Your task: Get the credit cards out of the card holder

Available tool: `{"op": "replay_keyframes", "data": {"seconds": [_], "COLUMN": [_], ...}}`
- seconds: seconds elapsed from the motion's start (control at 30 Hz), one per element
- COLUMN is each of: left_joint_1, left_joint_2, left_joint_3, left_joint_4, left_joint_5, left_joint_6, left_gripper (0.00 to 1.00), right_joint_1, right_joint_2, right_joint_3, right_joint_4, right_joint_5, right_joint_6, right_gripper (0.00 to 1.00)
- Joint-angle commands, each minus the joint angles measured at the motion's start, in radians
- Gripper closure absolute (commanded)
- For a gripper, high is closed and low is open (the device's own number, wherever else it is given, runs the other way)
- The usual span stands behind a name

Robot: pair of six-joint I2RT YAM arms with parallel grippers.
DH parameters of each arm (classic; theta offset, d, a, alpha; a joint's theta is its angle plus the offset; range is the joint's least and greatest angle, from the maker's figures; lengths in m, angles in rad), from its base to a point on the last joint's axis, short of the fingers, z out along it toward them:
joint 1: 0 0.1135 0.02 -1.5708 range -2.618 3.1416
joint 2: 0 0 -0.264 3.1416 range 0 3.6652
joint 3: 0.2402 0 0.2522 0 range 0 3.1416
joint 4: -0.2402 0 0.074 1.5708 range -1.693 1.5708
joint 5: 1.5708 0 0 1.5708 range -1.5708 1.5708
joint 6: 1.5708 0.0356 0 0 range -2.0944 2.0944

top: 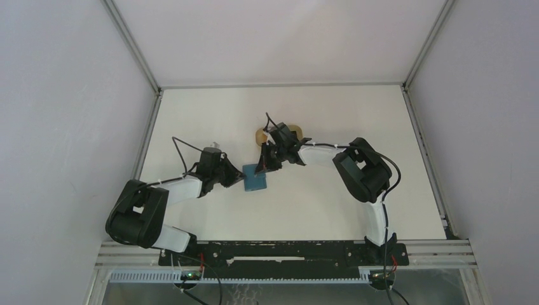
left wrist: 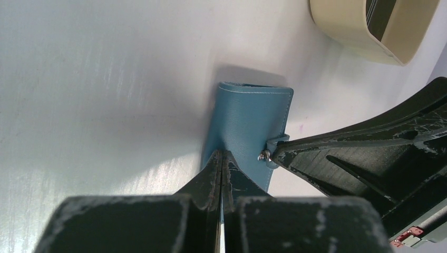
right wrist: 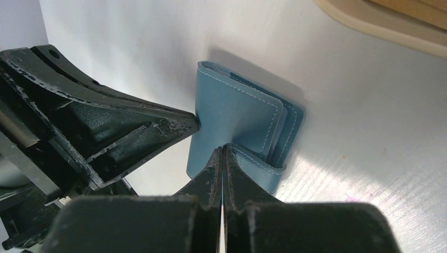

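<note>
- Your left gripper [left wrist: 221, 158] has its jaws pressed flat together, tips resting on the card holder [left wrist: 248, 116]. You cannot tell whether any leather is nipped between them.
- Your right gripper [right wrist: 222, 153] is closed just as tight, with its tips at the holder's closure tab [right wrist: 261, 164]. It is unclear whether the tab is caught.
- Only the left wrist view shows the small metal snap [left wrist: 262, 156] on that tab, right at the right gripper's tip, which enters from 3 o'clock. A tan tray [left wrist: 342, 31] sits at 1 o'clock, with a dark shape [left wrist: 380, 16] inside that you cannot identify.
- Only the right wrist view shows the holder's layered side at 3 o'clock, where stitched leaves are stacked. Whether the credit cards sit between them is hidden. The left gripper's tip touches the holder's edge at 9 o'clock.
- From the top view, the holder lies near the middle of the table [top: 318, 210]. The left arm reaches it from 9 o'clock and the right arm from 1 o'clock. The tray lies beyond, at 1 o'clock, partly covered by the right gripper.
- The table is white and matte, with soft glare patches. Pale walls [top: 57, 95] close in three sides, and metal rails [top: 130, 44] run up the corners.
- The holder is teal-blue and soft, with pale stitching along its edges. It is folded over and lying flat.
</note>
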Motion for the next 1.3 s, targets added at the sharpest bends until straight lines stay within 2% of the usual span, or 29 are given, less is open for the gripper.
{"op": "replay_keyframes", "data": {"seconds": [0.0,0.57,1.03,1.27], "left_joint_1": [-0.009,-0.009,-0.009,-0.008], "left_joint_2": [0.013,0.019,0.037,0.045], "left_joint_3": [-0.021,-0.025,-0.042,-0.042], "left_joint_4": [-0.046,-0.033,0.01,0.012], "left_joint_5": [-0.001,0.004,0.014,0.011], "left_joint_6": [0.025,0.021,-0.006,-0.003], "left_gripper": [1.0,1.0,1.0,1.0], "right_joint_1": [0.009,0.028,0.094,0.099], "right_joint_2": [0.011,0.043,0.07,0.066], "right_joint_3": [0.032,0.041,0.039,-0.025], "right_joint_4": [0.027,0.013,-0.067,-0.056], "right_joint_5": [-0.001,0.026,0.18,0.211], "right_joint_6": [-0.02,-0.032,-0.123,-0.128], "right_gripper": [1.0,1.0,1.0,1.0]}}
